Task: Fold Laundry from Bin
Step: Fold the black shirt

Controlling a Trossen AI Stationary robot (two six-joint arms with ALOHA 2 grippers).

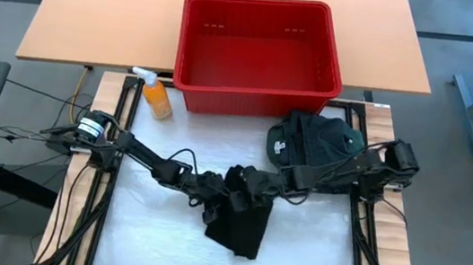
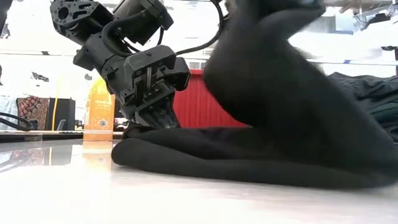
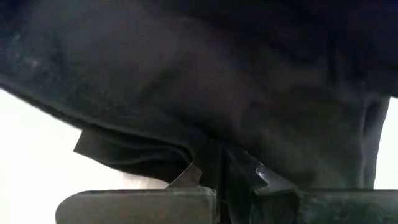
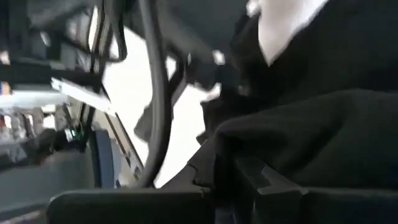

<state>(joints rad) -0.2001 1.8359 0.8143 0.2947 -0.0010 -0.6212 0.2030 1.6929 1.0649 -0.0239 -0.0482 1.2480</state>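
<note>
Nearest the front edge of the white work surface [image 1: 152, 231], a black garment [image 1: 242, 219] lay in a thick, partly doubled bundle, its long axis running roughly front to back, with the far end gathered up where both grippers met it. From table height the cloth showed as a flat folded band along the surface with a tall hump rising at its right, lifted off the table.

At that gathered far end, the left gripper [image 1: 209, 186] sat low at the garment's left edge; its wrist camera showed the fingers [image 3: 186, 179] pinched together on a fold of black cloth. The right gripper [image 1: 259, 182] came in from the other side, just beside the left one, and held the raised part of the same garment, its jaws only slightly parted with cloth between them; whether that grip was loosening could not be told. Both grippers were therefore about equally near, crowded at one end, with the free length of the garment lying toward the front from them. Any fold would likely have to carry cloth along that axis.

Farther back on the right, a dark green heap of laundry [image 1: 312, 142] with a pale label rested on the surface, touching the bin's front wall. Beyond it stood the red bin [image 1: 250, 98], apparently empty, with an orange spray bottle [image 1: 156, 95] beside its left corner.
</note>
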